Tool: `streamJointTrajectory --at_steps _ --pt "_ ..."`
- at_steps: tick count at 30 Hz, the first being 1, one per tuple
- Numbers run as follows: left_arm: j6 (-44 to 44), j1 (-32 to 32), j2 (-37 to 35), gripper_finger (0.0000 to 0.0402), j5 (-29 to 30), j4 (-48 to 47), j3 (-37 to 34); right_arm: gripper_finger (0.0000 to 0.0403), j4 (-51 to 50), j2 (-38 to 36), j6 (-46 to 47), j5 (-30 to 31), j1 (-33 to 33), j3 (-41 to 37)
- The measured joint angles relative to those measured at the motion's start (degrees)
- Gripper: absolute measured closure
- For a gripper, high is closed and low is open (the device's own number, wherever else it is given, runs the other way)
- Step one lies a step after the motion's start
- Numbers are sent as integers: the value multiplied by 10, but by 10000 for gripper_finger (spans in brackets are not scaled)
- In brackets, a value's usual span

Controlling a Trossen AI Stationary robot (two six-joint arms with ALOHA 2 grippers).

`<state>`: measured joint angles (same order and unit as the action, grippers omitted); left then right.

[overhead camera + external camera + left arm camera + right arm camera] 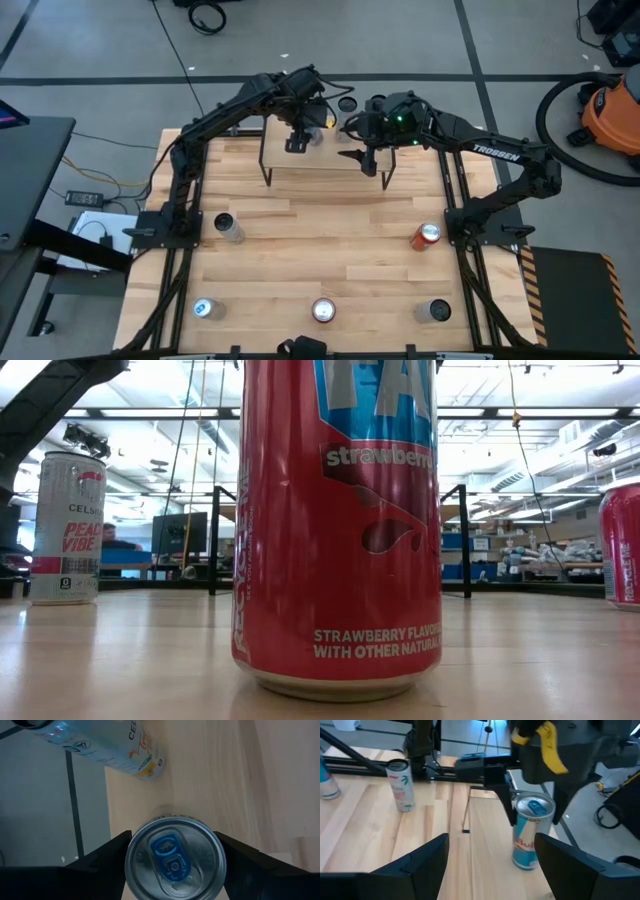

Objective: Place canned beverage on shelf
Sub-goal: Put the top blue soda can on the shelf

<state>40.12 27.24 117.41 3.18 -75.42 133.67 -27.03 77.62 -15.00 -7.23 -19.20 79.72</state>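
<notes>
The shelf (325, 160) is a low rack with a light wooden board top and thin black legs, standing at the far middle of the surface. A blue-and-silver can (532, 832) with a blue tab stands upright on the board, between the fingers of the left hand (297, 143).

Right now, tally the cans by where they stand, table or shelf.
On the table: 5 cans
On the shelf: 3, the Red Bull can in the left gripper, a Celsius can beside it and another dark-topped can partly behind the right gripper
Total: 8 cans
</notes>
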Motion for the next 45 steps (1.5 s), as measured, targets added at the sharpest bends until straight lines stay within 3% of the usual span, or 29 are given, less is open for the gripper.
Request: streamJointTrajectory --at_steps 45 --pt "-24 0 -1 138 0 -11 0 101 17 0 19 1 0 0"
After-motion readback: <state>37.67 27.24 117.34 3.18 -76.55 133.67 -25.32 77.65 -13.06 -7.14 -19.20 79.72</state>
